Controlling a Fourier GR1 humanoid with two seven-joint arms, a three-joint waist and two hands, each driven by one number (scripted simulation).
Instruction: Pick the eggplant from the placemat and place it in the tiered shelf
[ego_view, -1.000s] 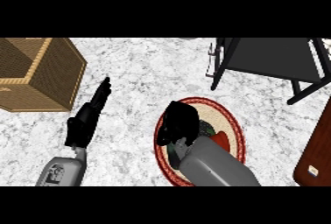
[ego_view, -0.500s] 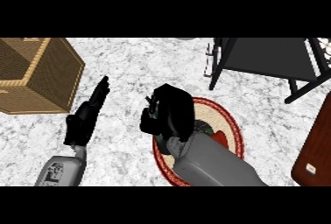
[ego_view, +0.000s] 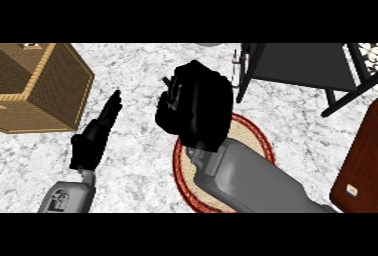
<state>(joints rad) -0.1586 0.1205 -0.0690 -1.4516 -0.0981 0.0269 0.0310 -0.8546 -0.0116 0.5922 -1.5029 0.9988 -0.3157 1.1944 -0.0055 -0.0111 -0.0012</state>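
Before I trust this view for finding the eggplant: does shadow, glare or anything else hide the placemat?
Head view: flat, even light, no glare or strong shadows; the right hand and forearm cover much of the placemat, and no eggplant shows.

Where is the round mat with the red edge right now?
In the head view, the placemat lies on the counter at lower middle, mostly hidden under the right hand and its forearm, just below the dark tiered shelf.

Round red-rimmed placemat (ego_view: 255, 137) on counter, near dark tiered shelf (ego_view: 299, 65); eggplant hidden.
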